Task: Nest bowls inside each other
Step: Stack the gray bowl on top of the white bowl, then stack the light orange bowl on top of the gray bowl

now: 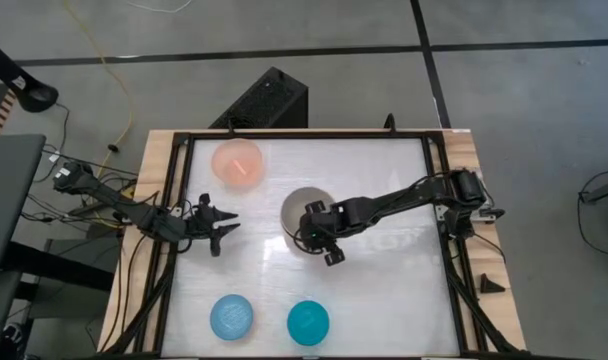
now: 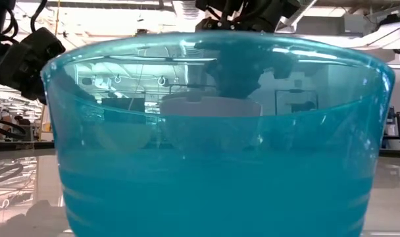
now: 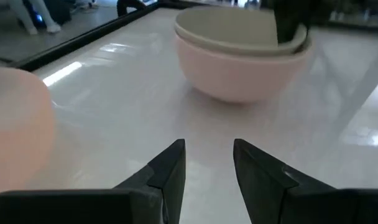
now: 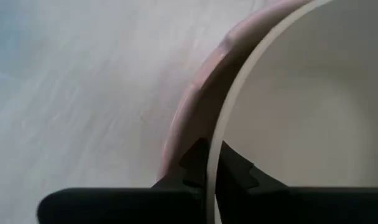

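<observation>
A grey-beige bowl sits nested in the larger pale pink bowl at the table's middle. My right gripper reaches in from the right and is shut on the grey-beige bowl's rim. A salmon pink bowl rests on its base farther back and to the left. Along the near edge stand a light blue bowl and a teal bowl; the teal one fills the low view. My left gripper hovers open at the left, pointing at the nested pair, and touches nothing. My right gripper pinches the grey-beige bowl's rim on its near right side, one finger inside the bowl and one outside, next to the pale pink bowl's rim. The fingers slant down from the table's right. The bowl rests inside the pale pink bowl.
A black frame borders the white tabletop. Bare tabletop lies between the nested pair and the two small bowls at the near edge, and to the right of the pair under my right arm.
</observation>
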Robot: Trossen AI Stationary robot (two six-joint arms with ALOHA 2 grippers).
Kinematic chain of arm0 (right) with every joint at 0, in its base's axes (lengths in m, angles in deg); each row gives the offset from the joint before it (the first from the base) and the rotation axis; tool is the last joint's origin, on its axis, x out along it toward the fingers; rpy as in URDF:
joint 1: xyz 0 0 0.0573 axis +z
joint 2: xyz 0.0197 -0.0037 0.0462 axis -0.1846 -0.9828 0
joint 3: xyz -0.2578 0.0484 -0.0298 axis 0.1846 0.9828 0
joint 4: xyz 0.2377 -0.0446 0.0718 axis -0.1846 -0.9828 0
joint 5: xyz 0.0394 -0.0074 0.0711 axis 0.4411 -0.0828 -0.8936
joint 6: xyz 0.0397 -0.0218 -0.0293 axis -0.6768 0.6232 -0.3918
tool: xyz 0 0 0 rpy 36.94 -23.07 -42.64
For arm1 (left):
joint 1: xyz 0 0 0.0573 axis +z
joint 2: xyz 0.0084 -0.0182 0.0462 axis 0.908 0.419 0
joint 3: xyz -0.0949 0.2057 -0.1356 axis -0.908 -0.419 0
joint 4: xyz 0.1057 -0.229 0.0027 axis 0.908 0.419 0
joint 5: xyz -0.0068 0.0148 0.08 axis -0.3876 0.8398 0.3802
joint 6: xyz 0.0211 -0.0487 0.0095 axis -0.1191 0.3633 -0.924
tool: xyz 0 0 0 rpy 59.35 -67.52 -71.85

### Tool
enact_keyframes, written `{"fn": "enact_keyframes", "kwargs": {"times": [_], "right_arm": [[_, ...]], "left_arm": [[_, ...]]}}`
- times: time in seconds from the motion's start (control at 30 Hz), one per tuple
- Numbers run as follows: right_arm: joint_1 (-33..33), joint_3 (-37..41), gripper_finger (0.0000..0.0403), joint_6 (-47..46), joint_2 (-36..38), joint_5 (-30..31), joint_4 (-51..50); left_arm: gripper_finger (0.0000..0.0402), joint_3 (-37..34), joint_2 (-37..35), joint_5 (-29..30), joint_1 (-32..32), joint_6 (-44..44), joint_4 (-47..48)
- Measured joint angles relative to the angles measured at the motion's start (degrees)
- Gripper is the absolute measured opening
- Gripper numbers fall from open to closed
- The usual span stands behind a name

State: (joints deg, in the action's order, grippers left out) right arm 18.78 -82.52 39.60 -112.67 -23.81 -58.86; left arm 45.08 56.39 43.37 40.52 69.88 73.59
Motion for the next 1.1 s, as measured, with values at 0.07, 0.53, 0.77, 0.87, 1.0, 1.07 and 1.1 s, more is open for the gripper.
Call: {"fn": "enact_keyframes", "kwargs": {"times": [0.07, 0.53, 0.77, 0.87, 1.0, 1.07, 1.1], "right_arm": [[0.0, 0.0, 0.0066, -0.4, 0.4, -0.1, 0.2], [-0.4, 0.6, 0.0208, -7.2, 8.3, -8.9, 1.1], [-0.3, 1.4, 0.0214, -12.2, 13.2, -8.8, 0.4], [-0.1, 1.4, 0.021, -14.7, 14.7, -8.6, -1.6], [1.0, 1.4, 0.0206, -17.6, 16.2, -4.6, -4.9], [1.8, 1.4, 0.0205, -18.9, 16.4, -2.3, -6.5], [2.2, 1.4, 0.0205, -19.5, 16.4, -1.4, -7.3]], "left_arm": [[0.0125, 0.0, 0.0, 0.5, 0.0, 1.0, -0.7], [0.0139, 0.0, 0.0, 4.0, 0.4, -18.3, -12.9], [0.017, 0.0, 0.0, 5.5, 9.5, -25.1, -8.8], [0.0177, 0.3, 0.0, 1.2, 16.5, -25.2, -4.9], [0.0178, 3.7, 0.0, -5.6, 26.8, -26.3, 1.9], [0.0178, 6.1, 0.5, -9.6, 31.7, -27.6, 4.7], [0.0178, 7.3, 1.0, -11.9, 34.1, -28.2, 5.8]]}}
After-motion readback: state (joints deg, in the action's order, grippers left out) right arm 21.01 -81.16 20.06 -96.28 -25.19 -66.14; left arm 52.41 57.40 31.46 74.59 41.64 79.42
